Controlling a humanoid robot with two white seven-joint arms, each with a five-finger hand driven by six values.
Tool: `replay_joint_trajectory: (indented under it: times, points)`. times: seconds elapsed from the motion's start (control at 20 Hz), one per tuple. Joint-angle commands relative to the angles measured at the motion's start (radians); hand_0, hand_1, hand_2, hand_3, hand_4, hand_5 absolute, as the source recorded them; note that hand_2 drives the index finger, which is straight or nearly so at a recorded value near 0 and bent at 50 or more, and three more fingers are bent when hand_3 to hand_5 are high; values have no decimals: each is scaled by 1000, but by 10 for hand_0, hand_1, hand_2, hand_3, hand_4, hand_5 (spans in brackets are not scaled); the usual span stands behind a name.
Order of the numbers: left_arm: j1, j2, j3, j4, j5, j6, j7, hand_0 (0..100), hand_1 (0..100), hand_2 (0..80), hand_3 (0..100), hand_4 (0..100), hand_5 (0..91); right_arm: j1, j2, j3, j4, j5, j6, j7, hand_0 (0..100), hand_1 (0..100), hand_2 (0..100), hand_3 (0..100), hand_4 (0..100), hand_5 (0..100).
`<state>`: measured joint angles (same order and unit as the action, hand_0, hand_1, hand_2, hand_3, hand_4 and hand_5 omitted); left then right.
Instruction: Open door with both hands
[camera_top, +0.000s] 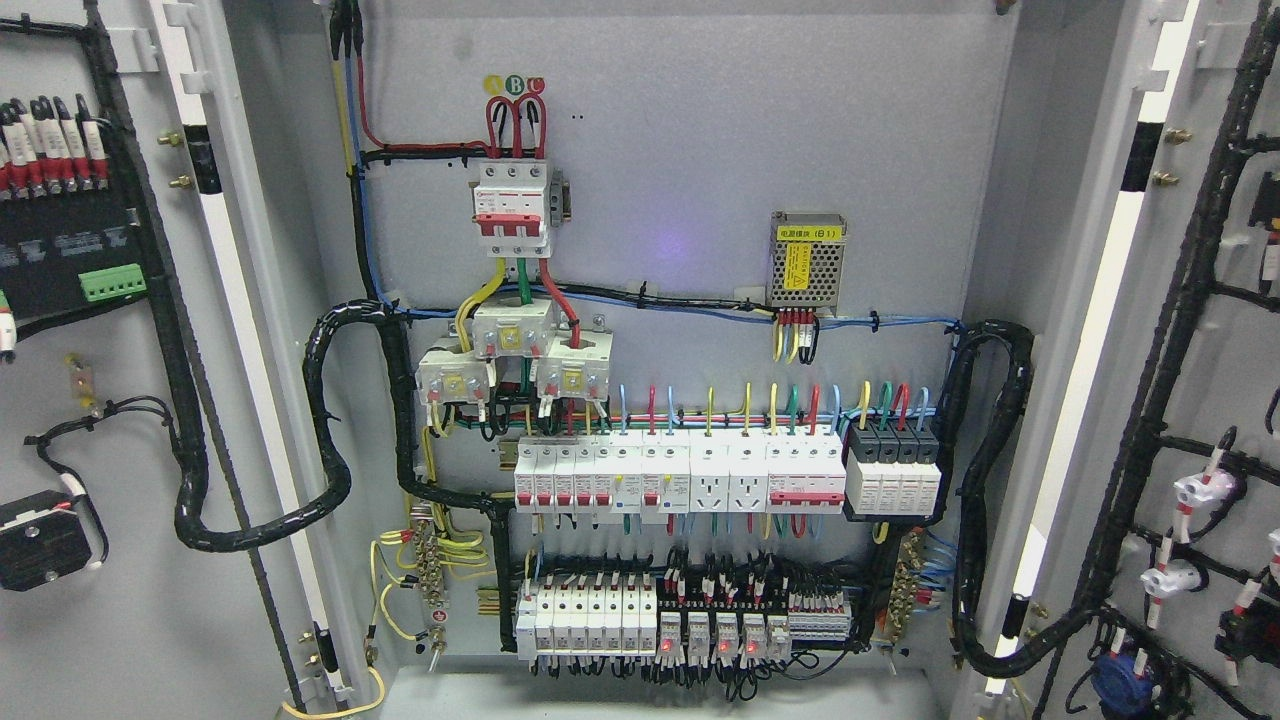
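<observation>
Both doors stand swung wide: the left door (110, 400) and the right door (1200, 400) flank the cabinet (680, 180), so opening looks done. No hand shows, so the fingers' state cannot be told, nor places relative to them. Inside: one red main breaker (513, 210), one power module (807, 258).

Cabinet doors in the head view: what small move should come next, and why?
Probably none beyond keeping the arms withdrawn. The left door and right door both stand swung wide, the breaker panel is fully exposed, and neither hand is in view, so the opening looks done.
</observation>
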<state>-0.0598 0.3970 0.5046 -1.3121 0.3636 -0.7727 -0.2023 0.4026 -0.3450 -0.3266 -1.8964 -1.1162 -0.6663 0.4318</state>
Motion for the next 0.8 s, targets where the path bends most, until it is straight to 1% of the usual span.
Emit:
replay_joint_trajectory:
  times: [0.0, 0.1, 0.4, 0.6, 0.75]
  points:
    - [-57, 65, -38, 250, -5, -675, -2, 0, 0, 0, 0, 0, 0, 16, 1, -54, 13, -5, 1, -1, 0, 0, 0, 0, 0, 0]
    - [-84, 79, -69, 274, -5, -675, 0, 0, 0, 0, 0, 0, 0, 22, 1, -49, 10, -7, 1, -1, 0, 0, 0, 0, 0, 0]
    - [-109, 82, -74, 292, -5, -675, 0, 0, 0, 0, 0, 0, 0, 32, 1, -29, -27, -7, 2, -1, 0, 0, 0, 0, 0, 0]
    - [-104, 80, -89, 277, -5, -675, 1, 0, 0, 0, 0, 0, 0, 32, -2, 33, -44, -5, 2, 1, 0, 0, 0, 0, 0, 0]
    - [-103, 82, -167, 243, -3, -677, 4, 0, 0, 0, 0, 0, 0, 36, -3, 83, -61, -1, 2, 2, 0, 0, 0, 0, 0, 0]
